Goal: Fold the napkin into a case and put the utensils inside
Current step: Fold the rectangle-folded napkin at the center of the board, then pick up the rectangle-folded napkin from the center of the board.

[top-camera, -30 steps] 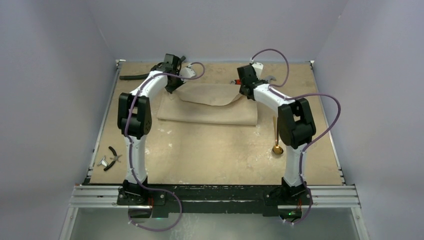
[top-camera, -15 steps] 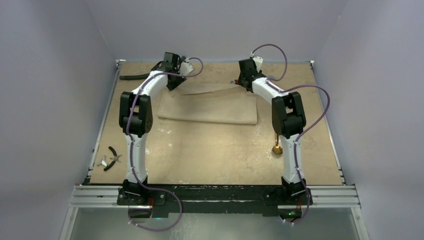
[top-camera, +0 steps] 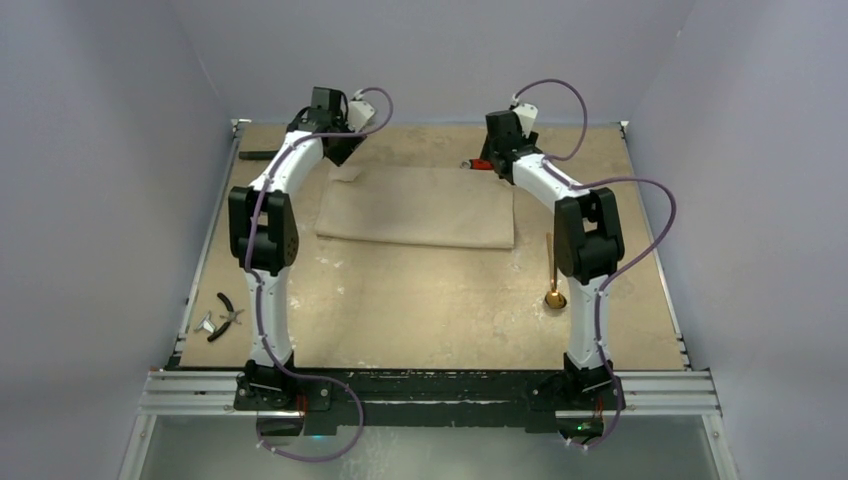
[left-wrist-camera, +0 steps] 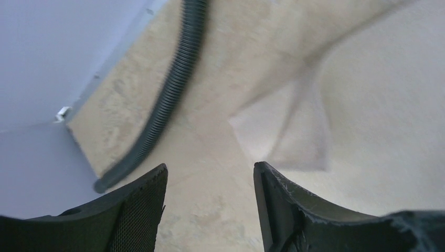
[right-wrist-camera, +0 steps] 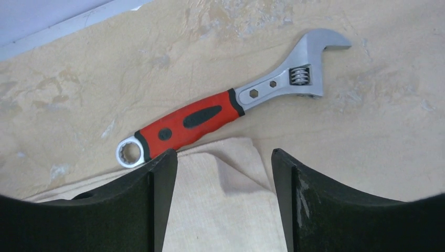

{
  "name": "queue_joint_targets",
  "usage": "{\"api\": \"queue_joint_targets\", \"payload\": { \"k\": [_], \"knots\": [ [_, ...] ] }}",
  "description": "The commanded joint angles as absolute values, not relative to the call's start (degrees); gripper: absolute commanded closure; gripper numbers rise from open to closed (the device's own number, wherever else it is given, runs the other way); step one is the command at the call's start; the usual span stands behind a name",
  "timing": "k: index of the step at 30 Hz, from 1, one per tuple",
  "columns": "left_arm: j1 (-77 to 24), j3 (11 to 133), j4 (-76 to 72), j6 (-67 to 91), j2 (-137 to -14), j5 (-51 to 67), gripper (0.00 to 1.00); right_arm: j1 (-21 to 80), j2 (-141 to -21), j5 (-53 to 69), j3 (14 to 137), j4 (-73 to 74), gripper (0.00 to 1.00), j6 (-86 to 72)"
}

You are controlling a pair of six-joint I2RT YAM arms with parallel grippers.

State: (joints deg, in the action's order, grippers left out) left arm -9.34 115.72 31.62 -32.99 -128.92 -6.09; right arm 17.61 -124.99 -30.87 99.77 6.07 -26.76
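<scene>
One napkin (top-camera: 415, 205) lies flat on the counter (top-camera: 420, 310), in the upper middle of the overhead frame. It is folded into a wide band whose long axis runs left to right across the picture. Its upper left corner is turned over in a small flap.

I can count only one gold utensil, a spoon (top-camera: 552, 272). It sits right of centre, just off the napkin's right edge and apart from it. Its long axis runs up and down the frame, with the bowl toward the bottom and the handle pointing up, partly behind the right arm.

There are two arms. The left pincer (left-wrist-camera: 210, 173) hangs over the napkin's upper left corner, its fingers spread and nothing between them. The right pincer (right-wrist-camera: 224, 157) is over the upper right corner, also spread and gripping nothing, with the cloth lying loose below it.

One red-handled wrench (right-wrist-camera: 210, 118) rests just beyond that corner, its ring end touching or nearly touching the cloth. One black ribbed hose (left-wrist-camera: 168, 100) lies at the upper left. One pair of pliers (top-camera: 228, 312) sits at the lower left, beside a small silver piece (top-camera: 206, 323).
</scene>
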Motion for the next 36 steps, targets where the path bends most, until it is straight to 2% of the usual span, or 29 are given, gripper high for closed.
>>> {"api": "queue_joint_targets", "payload": {
  "k": [1, 4, 6, 10, 13, 20, 27, 31, 36],
  "knots": [
    [-11.68, 108.3, 36.67, -32.87, -121.19, 1.68, 0.41, 17.41, -118.69, -29.14, 95.08, 2.92, 0.33, -26.83],
    [-12.89, 100.18, 36.88, -34.47, -118.03, 6.17, 0.43, 17.4, -118.32, -22.51, 92.56, 0.88, 0.4, -25.9],
    [-13.09, 96.67, 36.91, -34.55, -117.68, 7.86, 0.43, 17.25, -119.27, -18.91, 91.3, 0.21, 0.5, -25.68],
    [-13.12, 97.52, 37.53, -35.06, -121.08, 7.41, 0.46, 15.75, -123.6, -13.86, 94.2, 0.35, 0.73, -26.3],
    [-13.15, 99.29, 36.2, -35.11, -122.79, 6.66, 0.47, 14.45, -126.94, -12.75, 97.4, 2.16, 0.82, -26.59],
    [-13.01, 101.09, 36.46, -37.6, -125.02, 4.57, 0.54, 11.79, -129.96, -15.95, 102.38, 3.22, 0.8, -24.37],
    [-13.06, 97.22, 34.76, -39.93, -124.22, 2.45, 0.55, 11.45, -127.48, -14.44, 103.04, 1.77, 0.65, -21.44],
    [-13.01, 97.37, 34.02, -39.35, -123.84, 1.87, 0.55, 12.32, -121.91, -12.08, 97.2, -0.5, 0.65, -21.88],
    [-12.93, 102.21, 31.83, -36.07, -124.41, 0.31, 0.55, 18.82, -113.99, -9.04, 85.82, -6.18, 0.73, -25.68]
  ]
}}
